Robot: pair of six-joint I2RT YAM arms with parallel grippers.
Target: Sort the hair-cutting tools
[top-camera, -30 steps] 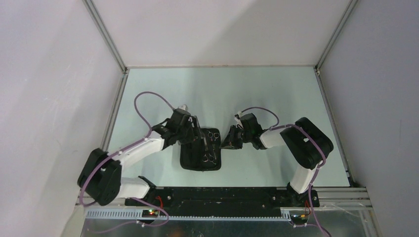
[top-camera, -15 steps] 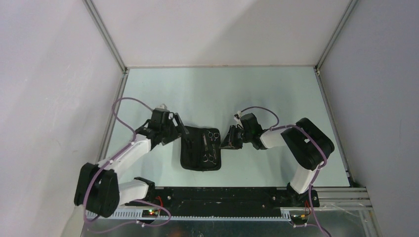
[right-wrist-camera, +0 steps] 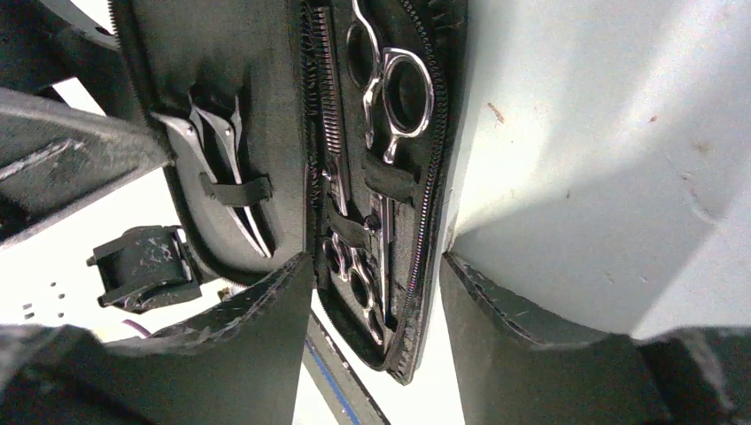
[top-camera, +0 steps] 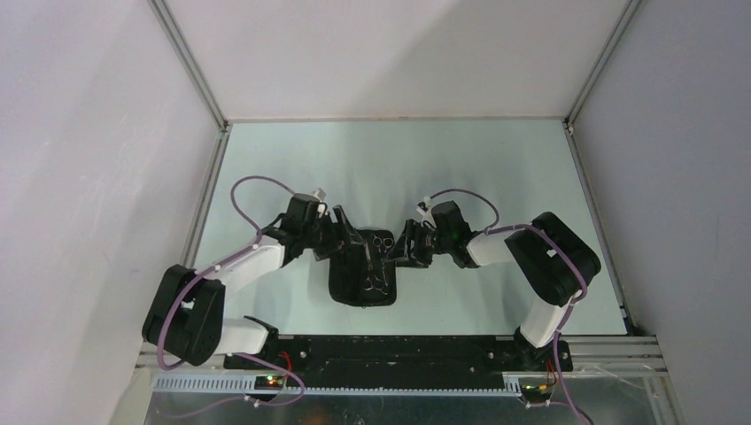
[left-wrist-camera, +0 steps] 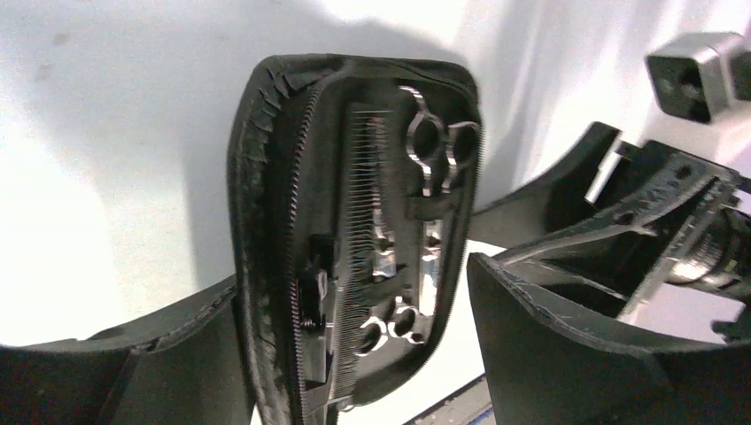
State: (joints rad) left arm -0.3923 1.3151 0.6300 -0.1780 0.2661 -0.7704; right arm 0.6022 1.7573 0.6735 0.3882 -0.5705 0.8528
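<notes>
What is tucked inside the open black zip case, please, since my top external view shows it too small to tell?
Observer: The right wrist view shows two silver metal scissors with ring handles under elastic straps in one half of the black rectangular zip case, with their rings at opposite ends.
Operator: Thank you. What about the other half?
Observer: Thin clips sit under a single strap on that flap.
Operator: Is the comb in as well?
Observer: Yes. The left wrist view shows the black straight comb lying alongside the scissors in the same half.
</notes>
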